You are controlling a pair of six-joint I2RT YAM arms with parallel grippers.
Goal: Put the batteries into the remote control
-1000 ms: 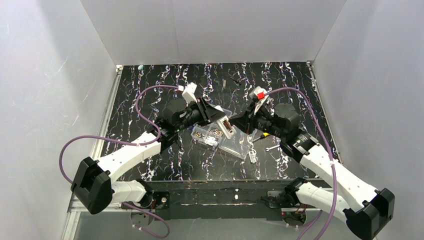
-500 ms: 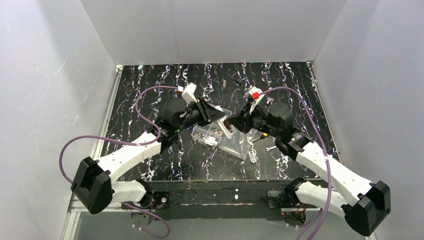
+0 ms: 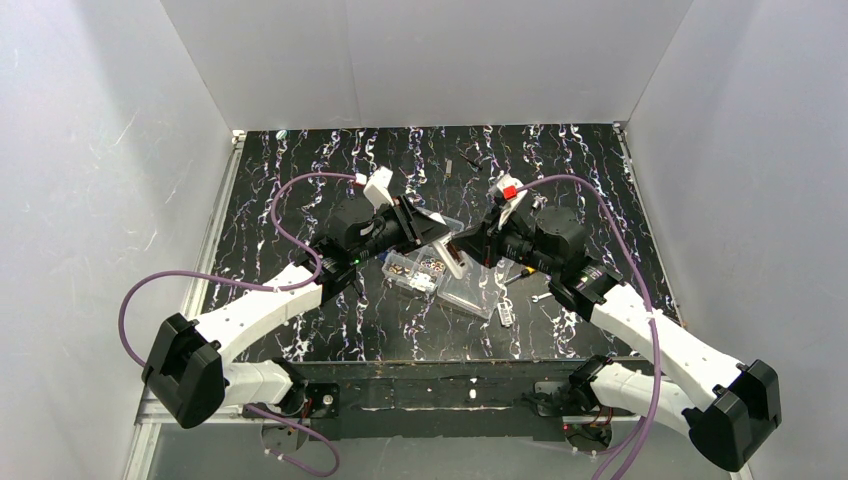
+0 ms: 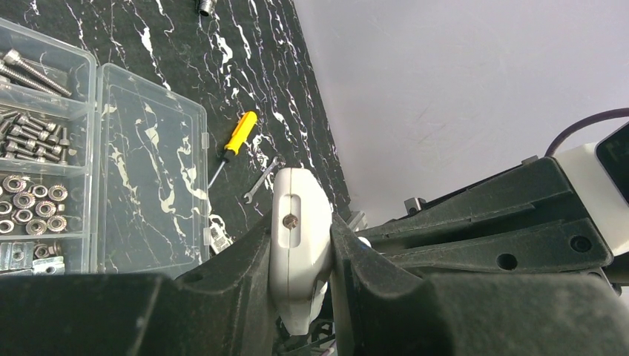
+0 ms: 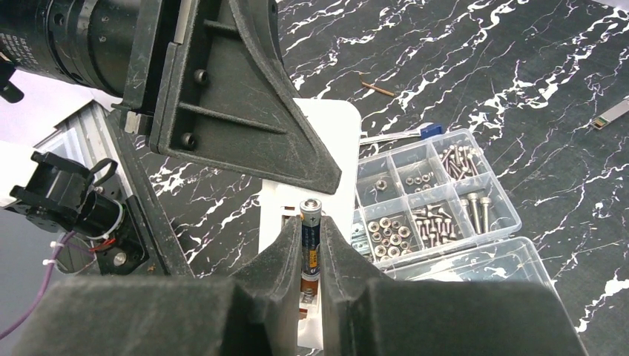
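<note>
My left gripper is shut on the white remote control, holding it up above the table by its sides. A small screw shows in a slot on the remote's end. In the right wrist view the remote lies with its open battery bay facing my right gripper. That gripper is shut on a battery, plus end pointing away. The battery's rear end sits at the bay's spring. In the top view both grippers meet over the remote.
A clear organiser box of screws and washers lies open below the grippers; its lid rests flat. A yellow-handled screwdriver and a small wrench lie to its right. A small tag-like piece lies nearer the front.
My right arm has swung left, bringing the battery up to the remote held by the left gripper. The left arm has stayed put.
</note>
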